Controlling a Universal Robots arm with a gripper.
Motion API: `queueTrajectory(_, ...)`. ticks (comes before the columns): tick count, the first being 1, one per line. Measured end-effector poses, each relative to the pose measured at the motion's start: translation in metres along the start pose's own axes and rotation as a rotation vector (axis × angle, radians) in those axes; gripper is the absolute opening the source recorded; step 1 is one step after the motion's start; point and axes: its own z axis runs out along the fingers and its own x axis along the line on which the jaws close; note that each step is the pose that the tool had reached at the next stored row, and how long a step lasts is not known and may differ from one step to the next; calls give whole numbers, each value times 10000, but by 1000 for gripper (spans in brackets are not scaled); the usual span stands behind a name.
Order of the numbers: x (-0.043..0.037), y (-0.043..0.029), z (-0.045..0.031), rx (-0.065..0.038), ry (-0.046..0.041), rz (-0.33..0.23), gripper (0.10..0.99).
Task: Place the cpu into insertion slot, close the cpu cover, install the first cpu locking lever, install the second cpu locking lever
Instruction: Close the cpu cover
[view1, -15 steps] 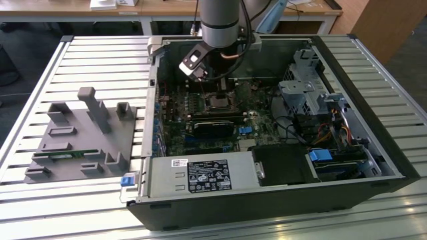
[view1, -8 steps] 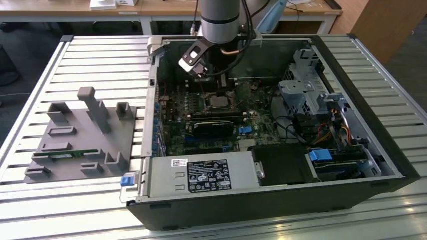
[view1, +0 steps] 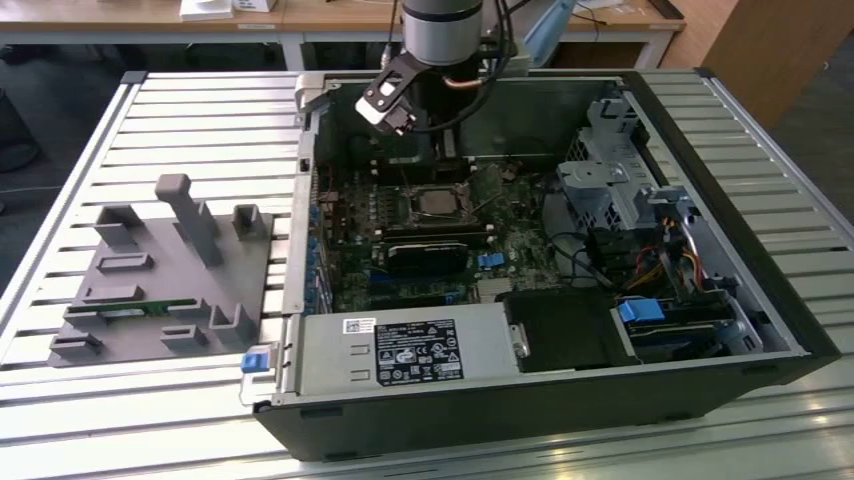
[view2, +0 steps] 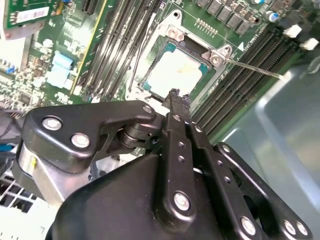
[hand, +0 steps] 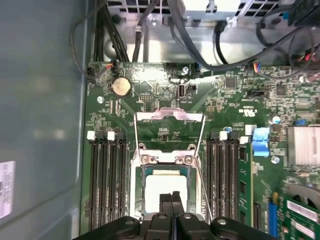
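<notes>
Cover step in hand: small square silver-grey cpu (hand: 157, 187) lies in the pale-rimmed insertion slot (hand: 136, 200) at the green circuit board's (hand: 150, 100) middle.
Black gripper (hand: 172, 202) hangs clenched, empty, over the cpu's edge; the thin silvery windowed cpu cover (hand: 170, 116) stands raised, so closing it likely needs a push on its frame.

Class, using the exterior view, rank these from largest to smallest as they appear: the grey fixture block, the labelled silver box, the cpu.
1. grey fixture block
2. labelled silver box
3. cpu, clearly smallest
</notes>
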Motion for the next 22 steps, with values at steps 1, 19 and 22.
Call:
queueTrajectory(1,0,3,-32,-1,1,-1,106)
queueTrajectory(19,-93,144,-85,335,159,16,106)
queueTrajectory(22,-93,183,-81,361,158,17,106)
